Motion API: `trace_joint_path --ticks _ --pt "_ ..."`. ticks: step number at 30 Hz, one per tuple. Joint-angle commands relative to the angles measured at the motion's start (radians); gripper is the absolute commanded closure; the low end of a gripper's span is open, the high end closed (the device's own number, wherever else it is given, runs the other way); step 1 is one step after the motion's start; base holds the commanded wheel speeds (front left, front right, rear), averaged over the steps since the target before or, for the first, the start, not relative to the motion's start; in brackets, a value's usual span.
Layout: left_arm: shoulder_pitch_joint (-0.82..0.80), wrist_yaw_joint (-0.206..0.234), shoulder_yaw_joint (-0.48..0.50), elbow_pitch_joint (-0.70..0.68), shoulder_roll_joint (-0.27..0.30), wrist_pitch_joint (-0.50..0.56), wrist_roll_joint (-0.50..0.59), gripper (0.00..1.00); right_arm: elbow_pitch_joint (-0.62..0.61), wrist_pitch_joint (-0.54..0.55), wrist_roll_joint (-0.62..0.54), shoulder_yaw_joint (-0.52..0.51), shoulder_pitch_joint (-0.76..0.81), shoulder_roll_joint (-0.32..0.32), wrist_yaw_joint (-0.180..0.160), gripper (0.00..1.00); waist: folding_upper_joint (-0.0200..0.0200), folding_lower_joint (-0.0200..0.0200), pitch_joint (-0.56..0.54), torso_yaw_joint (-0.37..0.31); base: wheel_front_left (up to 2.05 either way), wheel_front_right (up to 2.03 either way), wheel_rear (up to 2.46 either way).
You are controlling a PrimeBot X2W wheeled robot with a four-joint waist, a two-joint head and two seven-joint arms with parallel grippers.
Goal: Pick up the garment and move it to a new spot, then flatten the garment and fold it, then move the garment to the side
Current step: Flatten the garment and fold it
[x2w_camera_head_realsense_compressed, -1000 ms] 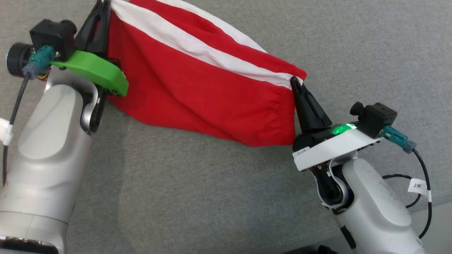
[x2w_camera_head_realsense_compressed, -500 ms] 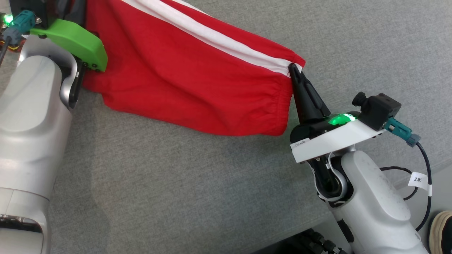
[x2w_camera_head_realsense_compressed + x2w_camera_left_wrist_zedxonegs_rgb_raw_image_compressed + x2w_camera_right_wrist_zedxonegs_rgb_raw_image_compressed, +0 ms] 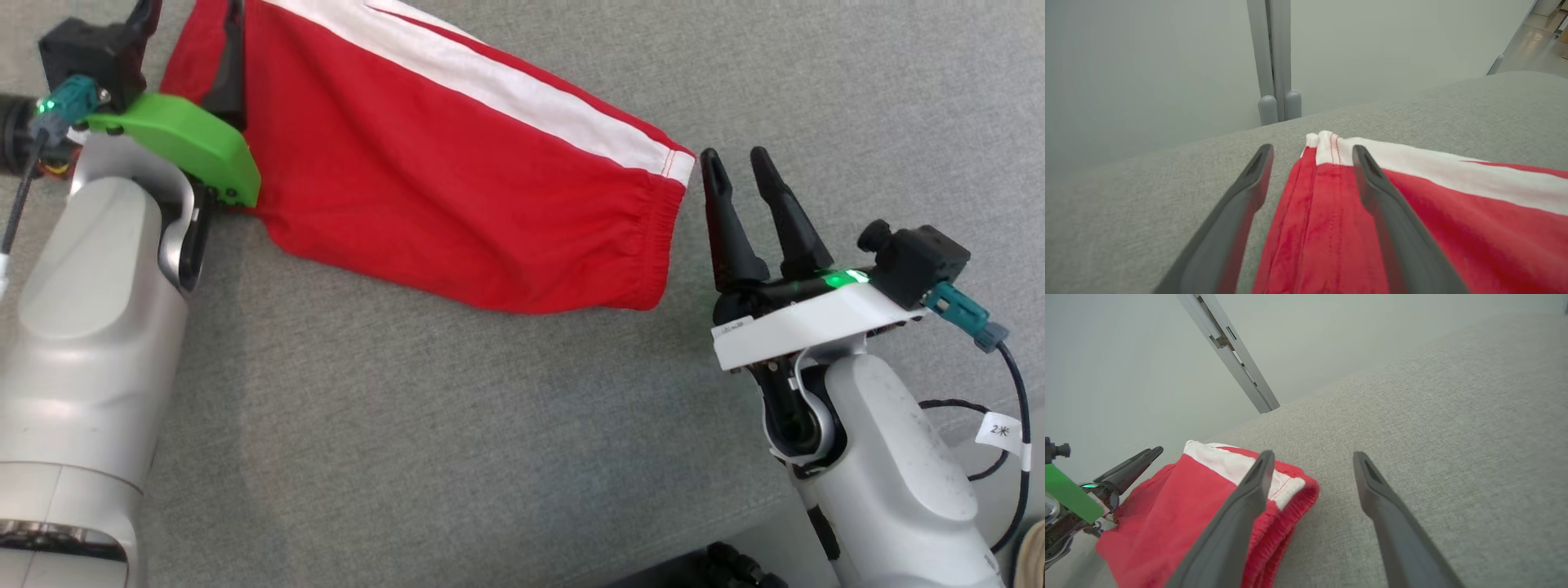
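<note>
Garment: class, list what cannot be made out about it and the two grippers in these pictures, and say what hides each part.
- Head view: the garment runs off the top edge, so its whole outline cannot be traced there.
- Head view: the left gripper has its fingertips cut off by the top edge.
- Right wrist view: one finger of the right gripper covers part of the garment's elastic hem.

The forearms [image 3: 90, 327] are pale grey, rounded. A green plate [image 3: 188, 147] with screws [image 3: 233, 194] tops the left wrist; a white plate [image 3: 800, 322] with a green light [image 3: 833, 279], the right. Each carries a black camera [image 3: 918, 261], teal plug [image 3: 963, 314] and black cable [image 3: 1012, 367]. The right gripper [image 3: 735, 155] has dark tapered fingers [image 3: 731, 229].
</note>
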Motion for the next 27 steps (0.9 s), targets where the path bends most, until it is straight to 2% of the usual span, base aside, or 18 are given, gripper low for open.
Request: trace_joint_path --ticks 1,5,10,12,18,24,27 --pt "0.026 0.002 0.004 0.014 0.000 0.000 -0.001 0.00 0.006 -0.002 -0.019 -0.010 0.019 -0.003 -0.001 0.00 -0.0001 -0.0001 -0.026 0.017 0.00 0.00 0.00" --pt "0.074 0.002 -0.007 0.083 -0.015 0.000 -0.009 0.00 0.020 -0.002 -0.052 -0.045 0.051 -0.003 -0.001 0.00 -0.0001 -0.0001 -0.057 0.032 0.00 0.00 0.00" --pt "0.100 0.002 -0.048 0.189 -0.039 0.052 -0.041 0.02 0.037 -0.002 -0.084 -0.067 0.078 -0.003 -0.001 0.00 -0.0001 -0.0001 -0.085 0.048 0.00 0.00 0.00" --pt "0.105 0.002 -0.064 0.213 -0.044 0.066 -0.056 1.00 0.045 -0.002 -0.091 -0.071 0.083 -0.003 -0.001 0.00 -0.0001 -0.0001 -0.094 0.053 0.00 0.00 0.00" --pt "0.127 0.002 -0.073 0.247 -0.057 0.035 -0.091 1.00 0.078 -0.002 -0.134 -0.100 0.093 -0.003 -0.001 0.00 -0.0001 -0.0001 -0.141 0.083 0.00 0.00 0.00" --pt "0.207 0.010 -0.042 0.249 -0.081 0.002 -0.128 1.00 0.128 -0.002 -0.186 -0.126 0.130 -0.003 -0.001 0.00 -0.0001 -0.0001 -0.235 0.148 0.00 0.00 0.00" --pt "0.276 0.030 -0.009 0.208 -0.093 0.000 -0.140 1.00 0.151 -0.002 -0.205 -0.137 0.161 -0.003 -0.001 0.00 -0.0001 -0.0001 -0.288 0.189 0.00 0.00 0.00"
